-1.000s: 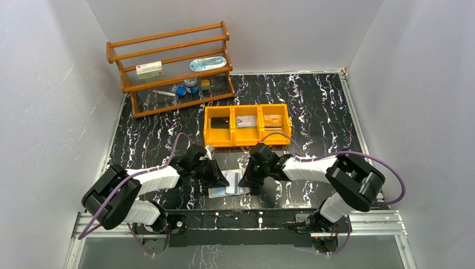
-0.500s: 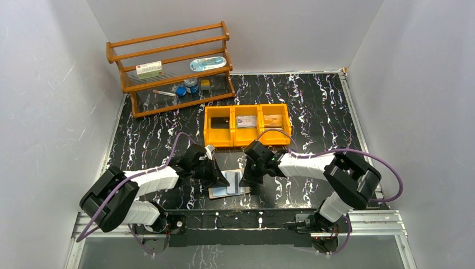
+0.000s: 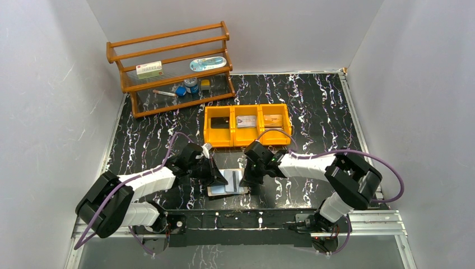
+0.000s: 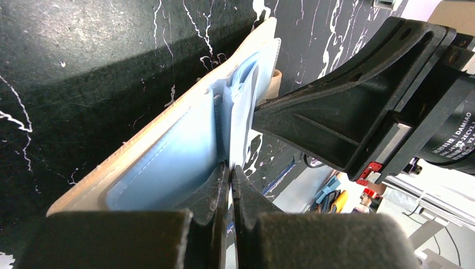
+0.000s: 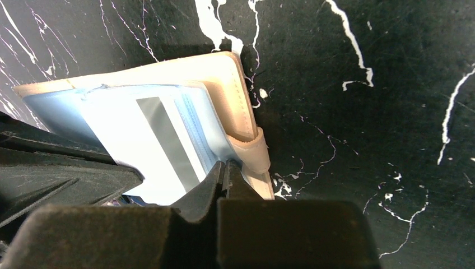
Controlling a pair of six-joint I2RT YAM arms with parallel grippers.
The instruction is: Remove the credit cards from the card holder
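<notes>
The card holder (image 3: 222,190) lies open on the table between my grippers; its tan cover (image 5: 213,70) and pale blue pockets (image 4: 168,162) show. A white credit card (image 5: 151,148) with a grey stripe sticks partly out of a pocket; it also shows from above (image 3: 231,178). My left gripper (image 3: 217,178) (image 4: 230,168) is shut on that card's thin edge (image 4: 240,117). My right gripper (image 3: 243,179) (image 5: 225,168) is shut on the holder's blue pocket edge beside its tan tab. Three more cards, dark (image 3: 219,122), silvery (image 3: 246,121) and tan (image 3: 273,119), lie in the bin.
A yellow three-compartment bin (image 3: 247,138) stands just behind the grippers. A wooden shelf rack (image 3: 171,67) with small items stands at the back left. White walls close in the sides. The two grippers sit a few centimetres apart.
My left gripper has shifted a little left and back, and the striped card now shows further out of the holder. The right gripper has barely moved.
</notes>
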